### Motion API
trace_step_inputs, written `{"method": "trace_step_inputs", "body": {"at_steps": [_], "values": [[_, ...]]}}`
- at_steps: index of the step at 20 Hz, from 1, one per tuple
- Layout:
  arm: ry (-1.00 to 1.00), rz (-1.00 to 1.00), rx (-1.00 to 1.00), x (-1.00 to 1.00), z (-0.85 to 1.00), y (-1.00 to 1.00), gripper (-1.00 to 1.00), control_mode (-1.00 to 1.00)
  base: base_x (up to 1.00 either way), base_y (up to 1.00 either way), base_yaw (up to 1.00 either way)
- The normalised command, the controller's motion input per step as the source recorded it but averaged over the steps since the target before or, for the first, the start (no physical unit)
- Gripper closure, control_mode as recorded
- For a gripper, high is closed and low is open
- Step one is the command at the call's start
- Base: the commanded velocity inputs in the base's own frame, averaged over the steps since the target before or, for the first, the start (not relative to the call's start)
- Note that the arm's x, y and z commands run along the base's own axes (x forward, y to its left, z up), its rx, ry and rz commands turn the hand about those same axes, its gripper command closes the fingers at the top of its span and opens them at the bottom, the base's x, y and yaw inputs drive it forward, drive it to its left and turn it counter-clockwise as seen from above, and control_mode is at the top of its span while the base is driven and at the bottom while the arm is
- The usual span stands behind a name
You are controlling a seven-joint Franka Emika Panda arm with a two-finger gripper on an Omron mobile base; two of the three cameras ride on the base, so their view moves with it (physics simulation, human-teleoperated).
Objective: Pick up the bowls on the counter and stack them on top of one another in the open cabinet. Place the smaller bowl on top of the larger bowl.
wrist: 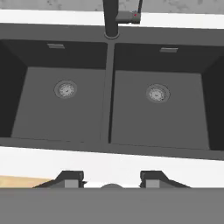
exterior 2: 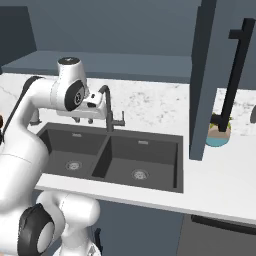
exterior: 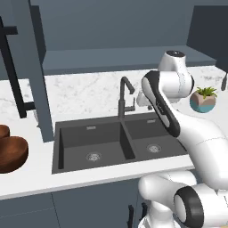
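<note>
Far left on the counter (exterior: 26, 182), at the edge of the left base view, sit the bowls: the larger bowl (exterior: 12, 153) in front, with the smaller bowl (exterior: 3, 131) just behind it and mostly cut off by the frame. Beside them hangs the open cabinet (exterior: 38, 67) door with its long black bar handle (exterior: 14, 73), the inner shelf (exterior: 120, 58) stretching rightward above the backsplash. Next comes the dark double sink (exterior: 118, 142) with its faucet (exterior: 124, 95) at the divider. Over the sink hovers the gripper (wrist: 112, 180), jaws parted moderately and holding nothing, both fingertips (wrist: 70, 178) pointing down at the basins. Further right stands a small potted plant (exterior: 204, 99).

Neither bowl is grasped yet, so the job looks barely begun. A sound approach would be to swing the arm well left, take the larger bowl first by its rim, and widen the jaws beforehand. Keeping clear of the cabinet door on the way seems wise.
</note>
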Motion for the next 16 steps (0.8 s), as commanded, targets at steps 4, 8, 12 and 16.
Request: {"method": "trace_step_inputs", "body": {"at_steps": [4, 8, 12, 16], "values": [[-0.12, 0.00, 0.00, -0.16, 0.00, 0.00, -1.00, -1.00, 0.00, 0.00, 0.00], [-0.20, 0.00, 0.00, -0.44, 0.00, 0.00, -1.00, -1.00, 0.00, 0.00, 0.00], [-0.03, 0.00, 0.00, -0.16, 0.00, 0.00, -1.00, -1.00, 0.00, 0.00, 0.00], [-0.06, 0.00, 0.00, -0.65, -0.04, 0.00, -1.00, 1.00, -0.25, 0.00, 0.00]]}}
